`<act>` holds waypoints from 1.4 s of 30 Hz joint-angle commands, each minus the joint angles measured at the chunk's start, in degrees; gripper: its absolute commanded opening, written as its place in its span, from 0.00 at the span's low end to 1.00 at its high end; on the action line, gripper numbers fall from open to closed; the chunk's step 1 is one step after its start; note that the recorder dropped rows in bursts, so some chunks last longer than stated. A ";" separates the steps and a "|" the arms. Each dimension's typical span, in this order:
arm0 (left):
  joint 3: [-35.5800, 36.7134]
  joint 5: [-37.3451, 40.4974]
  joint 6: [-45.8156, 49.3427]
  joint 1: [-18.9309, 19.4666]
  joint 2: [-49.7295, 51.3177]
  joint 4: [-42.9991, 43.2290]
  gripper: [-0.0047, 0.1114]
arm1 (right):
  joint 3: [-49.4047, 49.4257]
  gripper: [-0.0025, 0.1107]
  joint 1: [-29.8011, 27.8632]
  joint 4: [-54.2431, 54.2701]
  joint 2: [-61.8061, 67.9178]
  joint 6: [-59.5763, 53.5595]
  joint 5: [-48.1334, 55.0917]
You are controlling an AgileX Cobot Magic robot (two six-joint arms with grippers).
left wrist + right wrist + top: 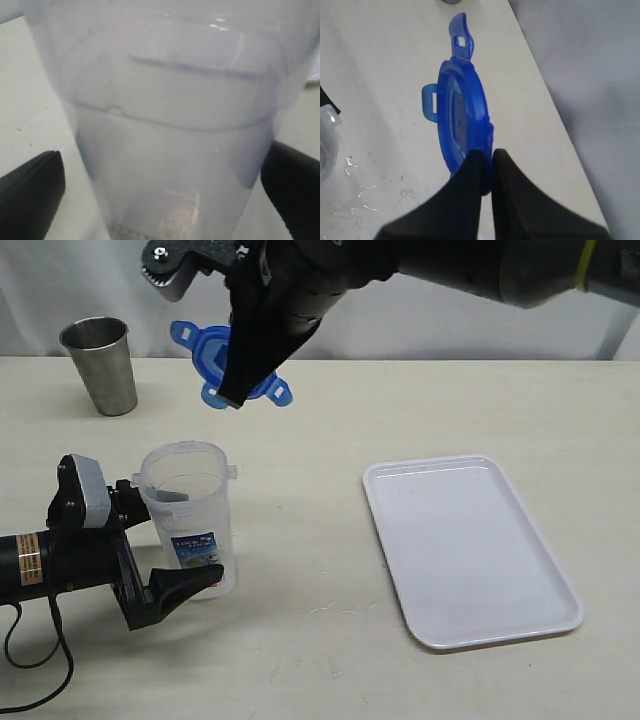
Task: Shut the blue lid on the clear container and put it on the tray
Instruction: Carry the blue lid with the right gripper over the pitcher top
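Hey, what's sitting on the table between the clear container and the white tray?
Nothing. In the exterior view, the stretch of table between the clear container and the tray is bare.

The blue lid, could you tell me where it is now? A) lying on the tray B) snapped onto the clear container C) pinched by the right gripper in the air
C, since the right gripper is shut on the blue lid at its edge, above the table.
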 commanded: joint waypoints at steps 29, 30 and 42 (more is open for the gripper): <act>0.02 -0.52 0.11 0.13 0.12 -0.30 0.95 | 0.10 0.06 12.83 -13.34 -0.66 0.22 9.76; 0.02 -0.52 0.11 0.13 0.12 -0.30 0.95 | 0.10 0.06 13.62 -13.93 -0.66 -0.75 9.76; 0.02 -0.52 0.11 0.13 0.12 -0.17 0.95 | 0.10 0.06 16.21 -16.14 -0.66 -3.19 15.34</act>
